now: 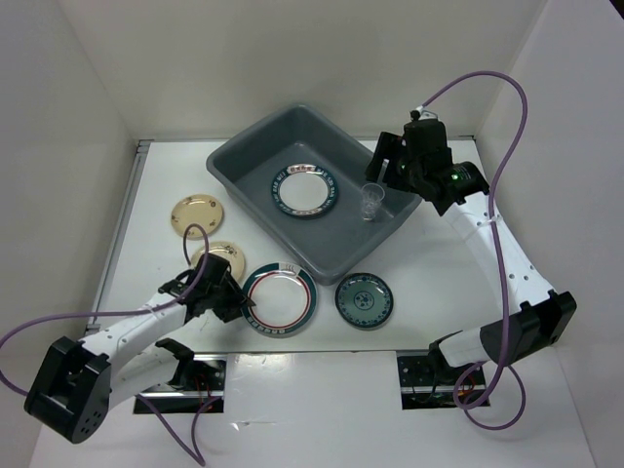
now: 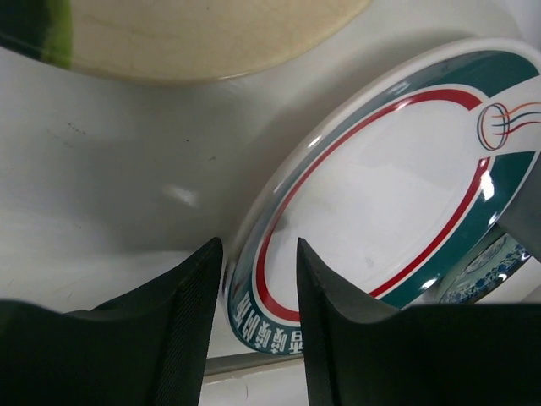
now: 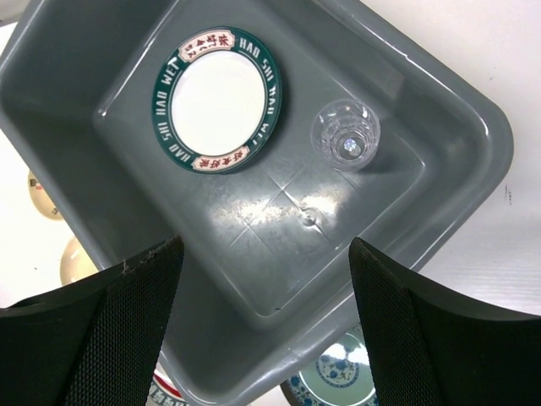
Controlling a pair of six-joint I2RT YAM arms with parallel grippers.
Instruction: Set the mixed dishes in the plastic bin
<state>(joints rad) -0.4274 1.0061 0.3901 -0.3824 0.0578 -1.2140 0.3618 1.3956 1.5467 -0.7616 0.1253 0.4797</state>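
Since the flat plate with the red-and-green rim (image 1: 280, 299) lies on the table (image 1: 439, 283) near of the plastic bin (image 1: 244, 180), the left gripper (image 2: 258, 244) straddles its thin glossy edge, jaws half-narrowed. Can't tell if they're pinching. Right gripper (image 3: 266, 245) hangs wide and empty over the smooth grey bin, which holds 1 dark-rimmed plate (image 1: 305, 190) and the clear cup (image 1: 371, 202).

bin (image 1: 239, 168) floor half free, cup (image 1: 371, 202) upright inside
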